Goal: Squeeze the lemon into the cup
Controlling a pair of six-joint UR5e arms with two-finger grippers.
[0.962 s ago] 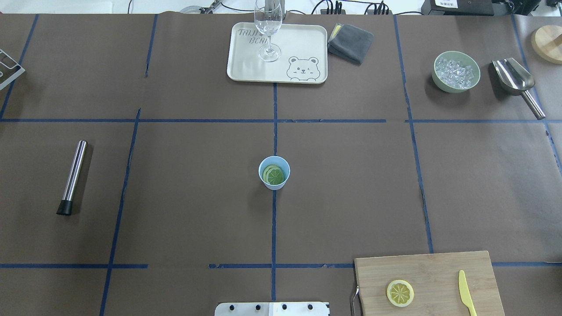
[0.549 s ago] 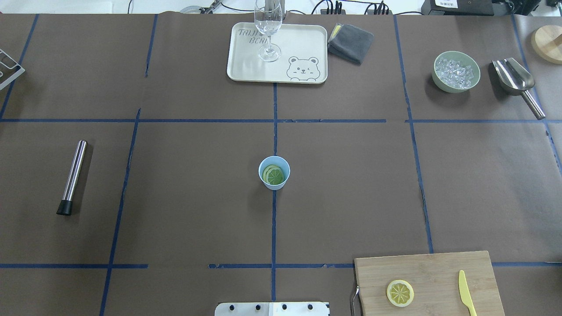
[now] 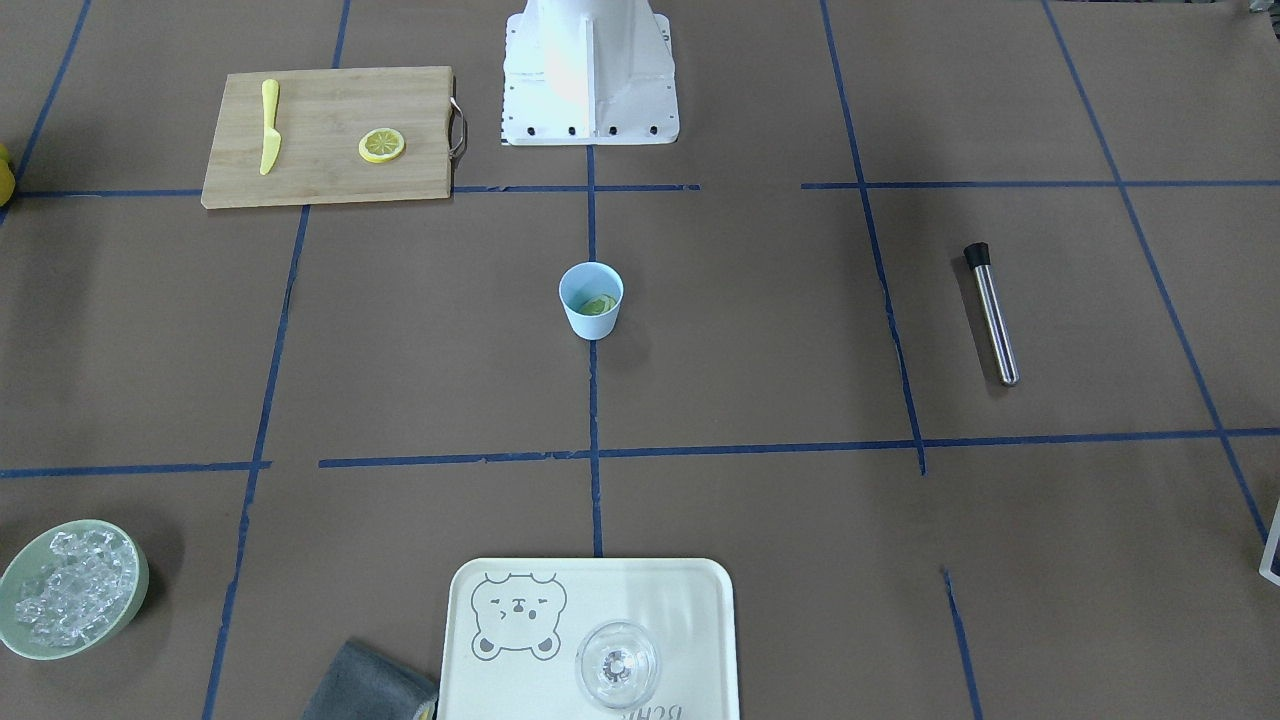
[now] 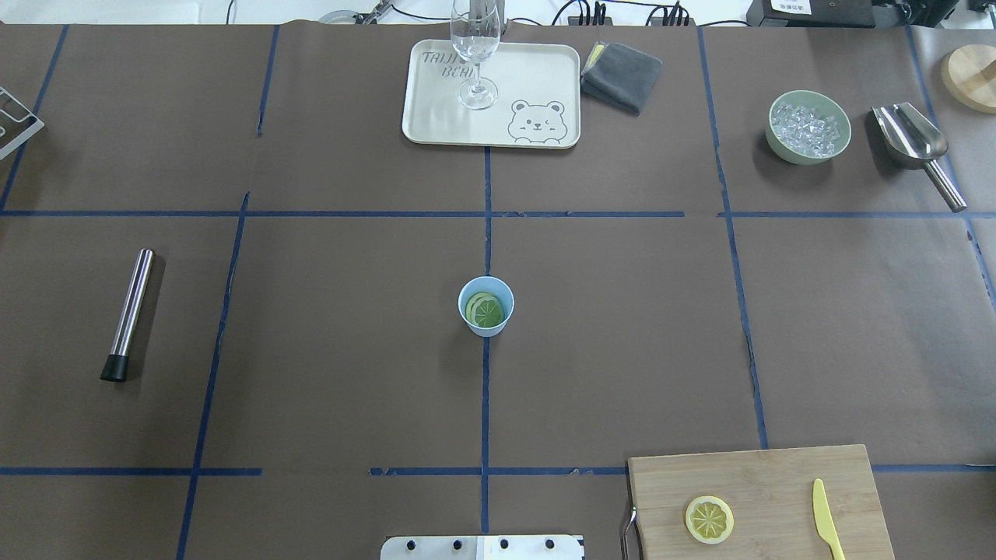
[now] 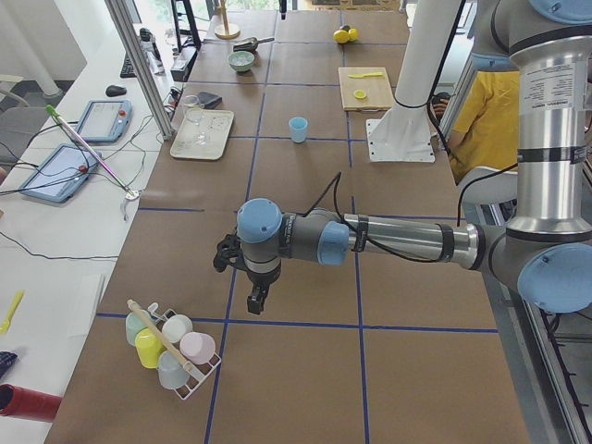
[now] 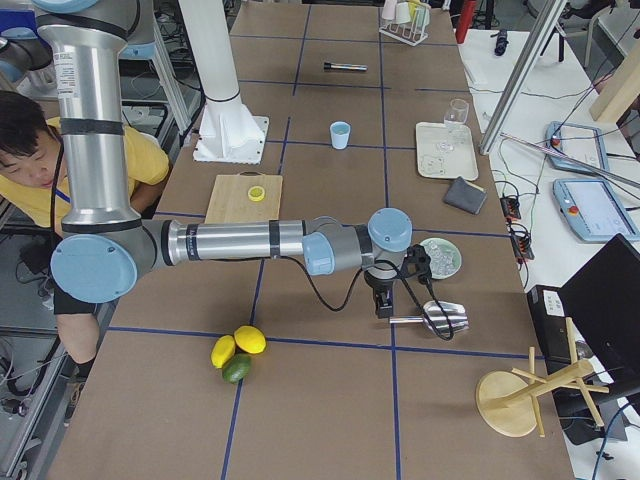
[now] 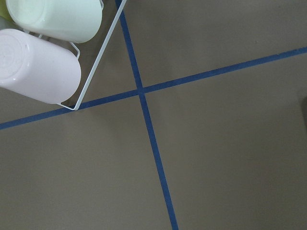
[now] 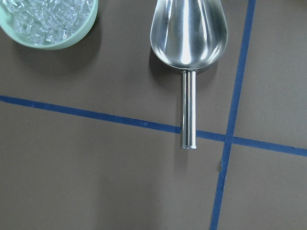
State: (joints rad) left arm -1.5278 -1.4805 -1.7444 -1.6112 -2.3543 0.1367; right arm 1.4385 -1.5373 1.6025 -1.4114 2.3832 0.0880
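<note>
The left gripper point(image 5: 257, 301) hung by the cup rack point(image 5: 171, 347), the right gripper point(image 6: 383, 306) above the steel scoop point(image 6: 440, 318); both were wide open. On the bamboo cutting board point(image 4: 762, 482), well apart from the central light blue cup point(image 4: 490, 328), lay the lemon slice point(image 4: 709, 519).

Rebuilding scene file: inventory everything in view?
lemon slice: 1, yellow, on cutting board
cup: 1, light blue, centre, slices inside
cutting board: 1, bamboo, robot's right
knife: 1, yellow, on board
tray: 1, cream, far edge
wine glass: 1, clear, on tray
cloth: 1, grey, beside tray
ice bowl: 1, green, far right
scoop: 1, steel, beside bowl
muddler: 1, steel, left
racked cups: several, pastel, left end
whole citrus: 3, yellow/green, right end
left claw: 1, black, left end
right claw: 1, black, by scoop
</note>
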